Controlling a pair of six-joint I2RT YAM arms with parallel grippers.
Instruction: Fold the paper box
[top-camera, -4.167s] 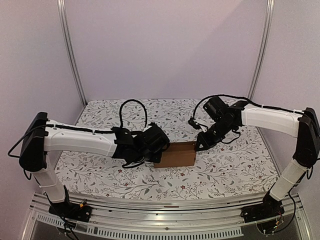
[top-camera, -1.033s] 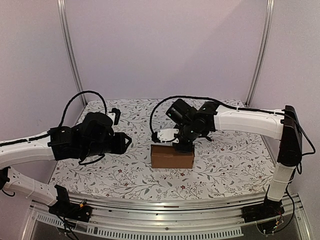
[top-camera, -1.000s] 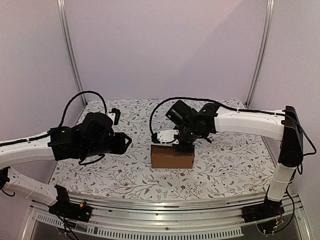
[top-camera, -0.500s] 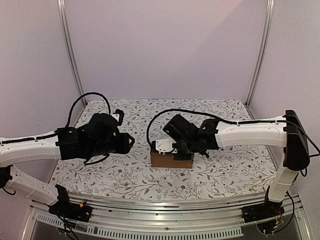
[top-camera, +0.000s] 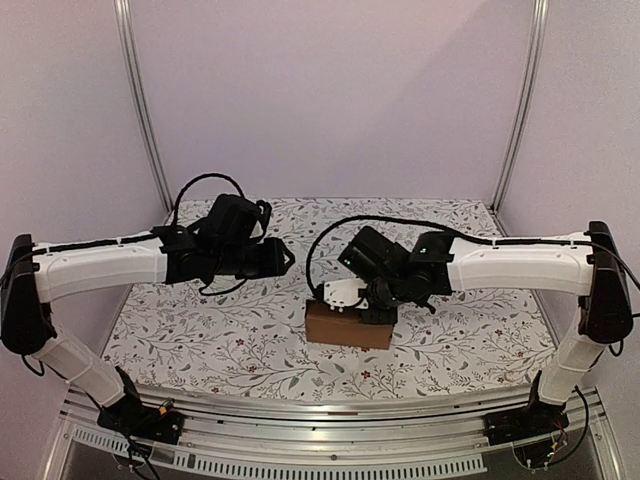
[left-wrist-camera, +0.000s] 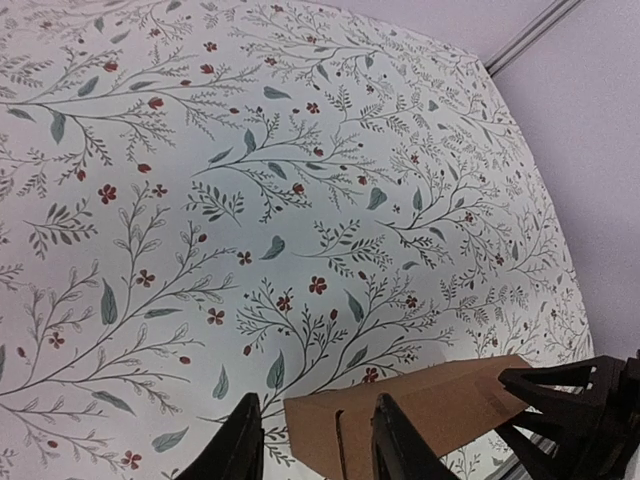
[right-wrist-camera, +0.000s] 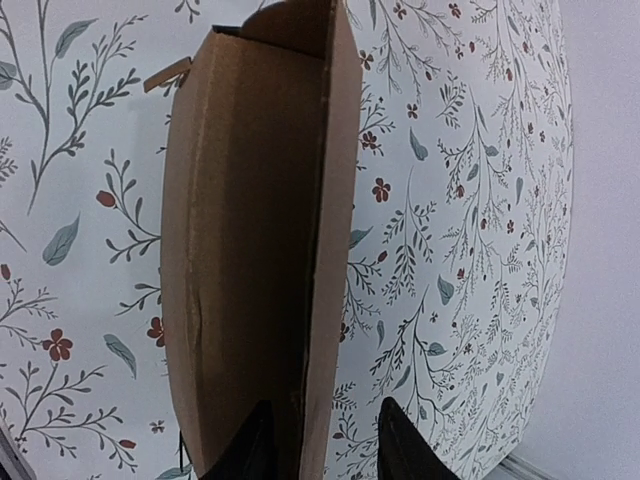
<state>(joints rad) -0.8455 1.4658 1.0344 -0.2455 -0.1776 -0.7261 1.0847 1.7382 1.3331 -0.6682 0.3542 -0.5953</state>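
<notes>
**Top external: brown box under the right arm, left arm held off to the side**

Top external shows the paper box (top-camera: 348, 327) standing open-topped as a small oblong on the floral desk (top-camera: 200, 340), near the middle and a little toward the front, its long side facing the arm bases. The right arm (top-camera: 520, 265) reaches in from the right and bends down over the box's top.

From the right wrist, the right jaws stand apart. Their fingers (right-wrist-camera: 250, 455) straddle the box's long upper edge (right-wrist-camera: 320, 250) without visibly pinching it. At the far end a rounded flap (right-wrist-camera: 290, 20) shows, and a small tab (right-wrist-camera: 165, 75) sticks out at the corner.

The left arm (top-camera: 100, 265) is raised to the left of the box, well apart from it. The left jaws are apart too, with nothing between the fingers (left-wrist-camera: 245, 450). Past them, the left wrist view shows one end of the box (left-wrist-camera: 420, 410) lying on the desk.
</notes>
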